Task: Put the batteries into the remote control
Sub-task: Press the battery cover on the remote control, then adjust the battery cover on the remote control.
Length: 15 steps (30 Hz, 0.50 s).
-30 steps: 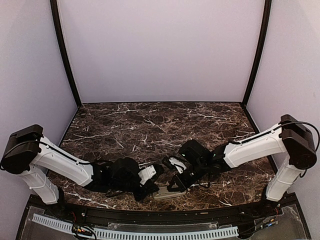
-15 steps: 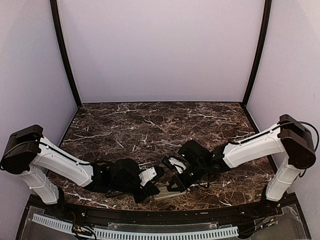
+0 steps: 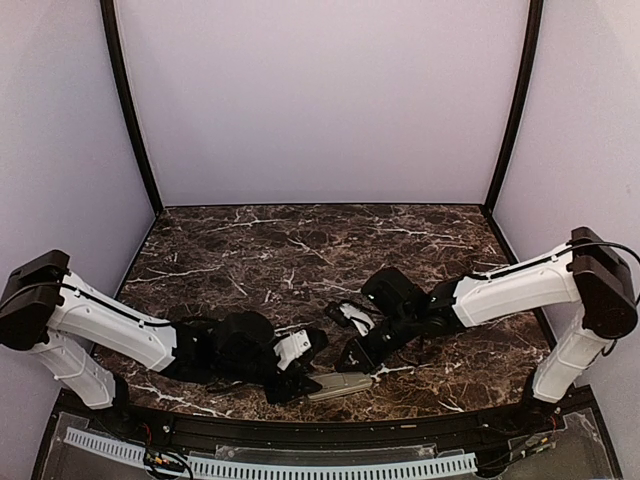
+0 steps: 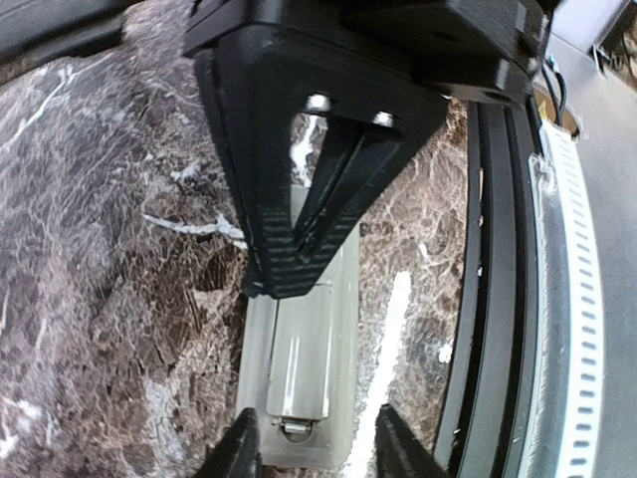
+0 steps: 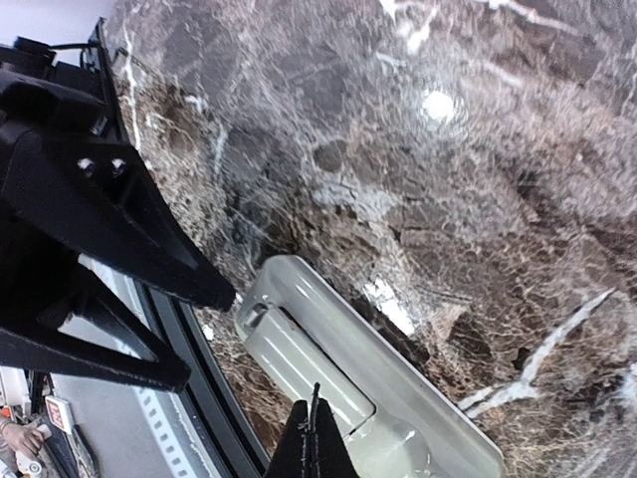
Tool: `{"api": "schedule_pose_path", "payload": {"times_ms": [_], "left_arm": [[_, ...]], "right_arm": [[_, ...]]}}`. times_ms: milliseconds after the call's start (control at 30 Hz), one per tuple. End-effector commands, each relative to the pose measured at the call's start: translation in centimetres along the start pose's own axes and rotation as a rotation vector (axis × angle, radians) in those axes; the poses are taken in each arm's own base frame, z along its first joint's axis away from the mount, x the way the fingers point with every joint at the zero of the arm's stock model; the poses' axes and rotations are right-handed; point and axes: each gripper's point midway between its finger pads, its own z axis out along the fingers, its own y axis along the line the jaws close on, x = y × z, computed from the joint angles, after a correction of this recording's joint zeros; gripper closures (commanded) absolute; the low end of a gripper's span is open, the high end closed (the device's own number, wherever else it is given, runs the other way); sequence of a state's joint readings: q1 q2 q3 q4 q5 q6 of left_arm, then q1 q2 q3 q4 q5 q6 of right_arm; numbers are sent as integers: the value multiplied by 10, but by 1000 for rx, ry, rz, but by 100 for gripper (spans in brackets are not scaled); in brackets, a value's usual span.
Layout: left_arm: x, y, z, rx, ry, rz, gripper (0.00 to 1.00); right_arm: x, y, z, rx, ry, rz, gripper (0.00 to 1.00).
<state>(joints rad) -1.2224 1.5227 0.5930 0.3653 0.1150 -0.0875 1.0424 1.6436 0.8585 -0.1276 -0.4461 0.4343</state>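
Beige remote control (image 4: 304, 349) between parted left gripper (image 4: 317, 453) fingertips; closed right gripper (image 5: 314, 438) over it.

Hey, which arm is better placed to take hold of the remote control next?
The left arm: its jaws stand open astride one end of the remote control. The right arm has its jaws shut, pointing down at the remote.

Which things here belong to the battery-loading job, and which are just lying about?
Job: remote control, back up, compartment open; left gripper, jaws open at its end; right gripper, jaws shut.
Not the job: marble table; white slotted strip.
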Motion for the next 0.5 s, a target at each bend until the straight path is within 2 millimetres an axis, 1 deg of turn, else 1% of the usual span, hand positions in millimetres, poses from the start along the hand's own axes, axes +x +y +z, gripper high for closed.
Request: {"api": "schedule_pose_path", "payload": {"times_ms": [0, 33, 67, 100, 133, 167, 200, 267, 333, 400, 467], "left_arm": [[-15, -6, -8, 11, -7, 38, 41], [-17, -6, -8, 10, 6, 42, 36], [-14, -6, -4, 15, 33, 52, 30], [-16, -7, -2, 16, 61, 57, 28], [-10, -8, 3, 27, 98, 67, 25], [-11, -8, 5, 30, 126, 66, 24], [-6, -9, 8, 39, 150, 65, 23], [-3, -8, 12, 36, 174, 88, 22], [1, -2, 15, 9, 192, 98, 21], [6, 1, 18, -6, 213, 108, 20], [9, 3, 21, -9, 232, 116, 20]], "right_arm": [[-20, 4, -20, -5, -65, -7, 99], [-21, 2, -23, 8, -76, 1, 97], [-20, -1, -26, 17, -82, 8, 96], [-20, -2, -29, 22, -92, 12, 94], [-19, -6, -30, 33, -94, 21, 92], [-17, -9, -31, 45, -94, 30, 89], [-15, -13, -32, 61, -93, 43, 87], [-10, -22, -34, 91, -92, 69, 82], [-7, -29, -36, 112, -94, 90, 77], [-4, -34, -37, 127, -96, 99, 73], [-3, -40, -39, 144, -98, 111, 71]]}}
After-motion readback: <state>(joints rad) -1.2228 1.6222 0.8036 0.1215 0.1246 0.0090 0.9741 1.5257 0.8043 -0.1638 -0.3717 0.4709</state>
